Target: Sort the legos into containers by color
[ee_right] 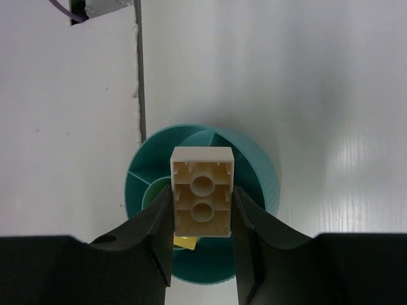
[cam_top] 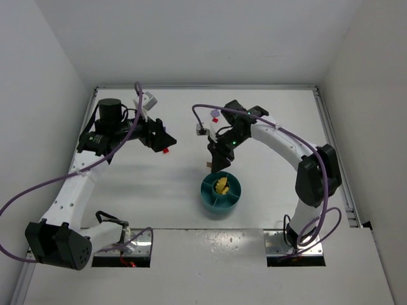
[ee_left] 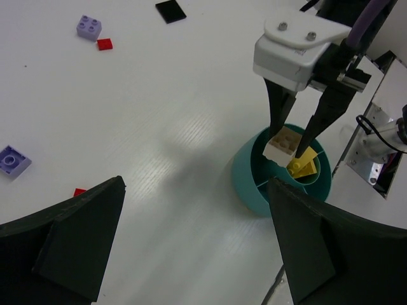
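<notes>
Right pincer (ee_right: 202, 206) is clenched on a pale tan lego (ee_right: 202, 192), held just above the round teal dish (cam_top: 206, 194), which sits on the white surface (cam_top: 273, 190) close to the middle of its near edge. The brick hangs upside down, its hollow underside with two round tubes turned up toward the wrist camera. The fingers (ee_right: 159, 222) press its two long sides, so its long axis runs level between them. It hangs over the dish's wedge sections beside the centre well, where yellow legos (ee_left: 304, 164) lie. Left pincer (ee_left: 195, 184) is released, jaws spread wide, over the left half of the surface. Loose pieces lie scattered there: two lilac bricks (ee_left: 89, 27), two small red ones (ee_left: 104, 44) and a flat black tile (ee_left: 170, 11).
</notes>
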Controlling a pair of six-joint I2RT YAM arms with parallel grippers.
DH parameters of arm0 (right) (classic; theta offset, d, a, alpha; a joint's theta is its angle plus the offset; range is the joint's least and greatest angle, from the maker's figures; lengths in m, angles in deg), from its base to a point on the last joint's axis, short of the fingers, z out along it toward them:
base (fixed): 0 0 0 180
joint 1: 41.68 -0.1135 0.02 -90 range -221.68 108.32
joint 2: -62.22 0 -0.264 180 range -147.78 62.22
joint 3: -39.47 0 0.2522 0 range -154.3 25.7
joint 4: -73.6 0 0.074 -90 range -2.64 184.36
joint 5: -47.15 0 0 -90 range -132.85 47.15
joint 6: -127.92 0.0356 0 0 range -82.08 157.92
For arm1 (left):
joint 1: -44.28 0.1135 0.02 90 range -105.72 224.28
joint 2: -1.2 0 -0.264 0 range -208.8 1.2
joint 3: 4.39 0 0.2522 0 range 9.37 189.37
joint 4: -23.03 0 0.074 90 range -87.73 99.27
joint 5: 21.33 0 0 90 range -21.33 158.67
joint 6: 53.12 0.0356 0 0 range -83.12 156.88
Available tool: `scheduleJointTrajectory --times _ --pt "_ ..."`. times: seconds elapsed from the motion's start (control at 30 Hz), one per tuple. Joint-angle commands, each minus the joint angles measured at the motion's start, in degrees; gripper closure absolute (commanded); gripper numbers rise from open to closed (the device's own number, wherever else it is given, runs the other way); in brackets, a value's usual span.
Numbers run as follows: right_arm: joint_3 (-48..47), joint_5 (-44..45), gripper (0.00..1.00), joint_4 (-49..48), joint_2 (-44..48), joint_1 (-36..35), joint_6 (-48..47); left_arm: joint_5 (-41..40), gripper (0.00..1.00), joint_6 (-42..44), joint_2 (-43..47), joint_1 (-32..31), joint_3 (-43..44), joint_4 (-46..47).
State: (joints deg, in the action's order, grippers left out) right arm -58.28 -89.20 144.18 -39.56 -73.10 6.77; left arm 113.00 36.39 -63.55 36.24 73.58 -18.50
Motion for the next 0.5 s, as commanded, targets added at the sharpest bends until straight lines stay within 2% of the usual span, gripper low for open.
scheduleJointTrajectory --times 0.0,0.47 --pt "-0.2 1.0 0.95 -1.4 -1.5 -2.0 0.2 1.2 0.00 0.1 1.6 0.8 -0.4 1.6" --pt "-1.3 4.7 0.88 0.1 -4.0 -5.1 0.2 0.7 0.00 1.7 3.2 0.8 -1.5 1.1"
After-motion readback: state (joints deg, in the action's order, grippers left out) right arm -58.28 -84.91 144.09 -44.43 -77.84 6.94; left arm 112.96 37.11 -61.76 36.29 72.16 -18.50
